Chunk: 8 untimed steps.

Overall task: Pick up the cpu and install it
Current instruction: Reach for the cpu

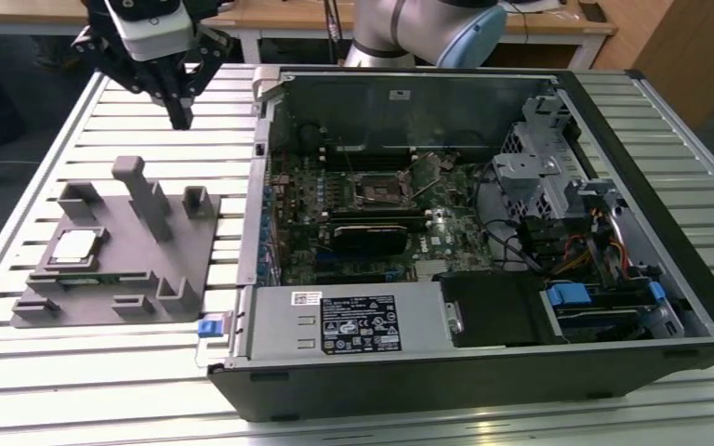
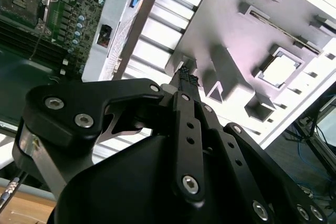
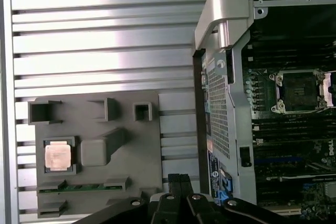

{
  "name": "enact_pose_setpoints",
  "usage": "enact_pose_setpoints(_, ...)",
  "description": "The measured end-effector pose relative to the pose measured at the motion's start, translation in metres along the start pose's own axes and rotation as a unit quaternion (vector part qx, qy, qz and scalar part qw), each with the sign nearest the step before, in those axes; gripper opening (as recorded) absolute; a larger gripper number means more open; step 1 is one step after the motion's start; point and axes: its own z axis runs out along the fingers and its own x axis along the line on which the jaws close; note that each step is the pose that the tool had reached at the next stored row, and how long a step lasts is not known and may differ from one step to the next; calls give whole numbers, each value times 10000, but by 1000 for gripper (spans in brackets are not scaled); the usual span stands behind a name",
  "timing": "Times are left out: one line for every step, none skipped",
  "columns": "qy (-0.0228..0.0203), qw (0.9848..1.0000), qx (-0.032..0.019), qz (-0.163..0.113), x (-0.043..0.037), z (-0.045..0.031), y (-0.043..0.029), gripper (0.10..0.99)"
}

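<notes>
Our gripper [image 1: 181, 113] hangs empty, fingers pressed together, well apart from the cpu [image 1: 74, 246]. We judge the grey fixture [image 1: 127, 265] cradles it in a recess to keep it square for grasping.

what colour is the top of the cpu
Silvery-white; the cpu shows best in the first wrist view.

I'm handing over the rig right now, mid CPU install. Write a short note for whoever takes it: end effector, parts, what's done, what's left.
End effector: shut, holding nothing, hovering over the slatted table, apart from the grey fixture.
cpu: lying flat in its recess in the fixture, untouched.
Socket: inside the open computer case, looks empty.
Done: nothing visible so far.
Left: the cpu is not yet picked up and not yet installed.
</notes>
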Motion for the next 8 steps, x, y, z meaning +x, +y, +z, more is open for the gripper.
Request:
enact_pose_setpoints(1, 10000, 0, 0, 10, 1, 0, 106)
enact_pose_setpoints(1, 10000, 0, 0, 21, 1, 0, 106)
enact_pose_setpoints(1, 10000, 0, 0, 31, 2, -1, 106)
enact_pose_setpoints(2, 10000, 0, 0, 40, 2, -1, 106)
enact_pose_setpoints(2, 10000, 0, 0, 50, 2, -1, 106)
enact_pose_setpoints(2, 10000, 0, 0, 60, 3, -2, 106)
enact_pose_setpoints(2, 10000, 0, 0, 68, 4, -2, 106)
enact_pose_setpoints(3, 10000, 0, 0, 76, 4, -3, 106)
